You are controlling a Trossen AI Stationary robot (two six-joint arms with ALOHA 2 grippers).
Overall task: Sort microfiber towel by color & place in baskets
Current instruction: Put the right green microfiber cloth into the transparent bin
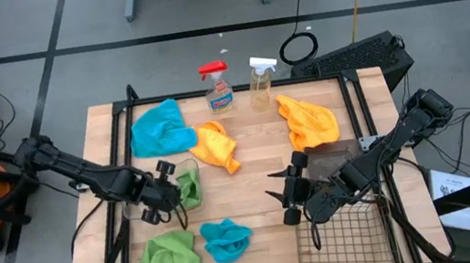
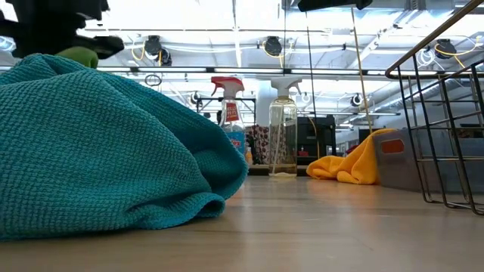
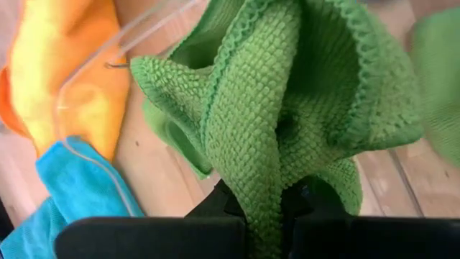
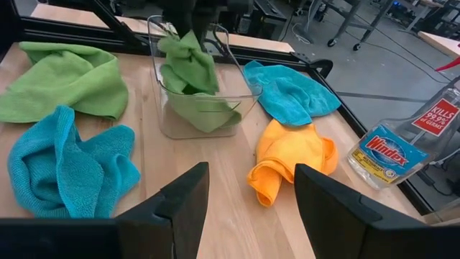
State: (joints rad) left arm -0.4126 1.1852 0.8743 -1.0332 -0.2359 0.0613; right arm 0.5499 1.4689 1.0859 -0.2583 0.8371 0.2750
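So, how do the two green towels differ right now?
One green towel hangs bunched and upright in the clear tub, pinched by the left hand; the other green towel lies spread flat on the table, beside the tub, and nothing holds it. The held towel looks narrow and folded, while the loose towel looks wide and open. Both share the same bright green, fuzzy weave.

A wooden table (image 1: pixel 263 201) carries a clear tub (image 1: pixel 189 186), a wire basket (image 1: pixel 342 236), a grey bin (image 1: pixel 331 157), two spray bottles (image 1: pixel 218 88), and loose green (image 1: pixel 168 259), blue (image 1: pixel 227 239) and orange towels (image 1: pixel 307 119).
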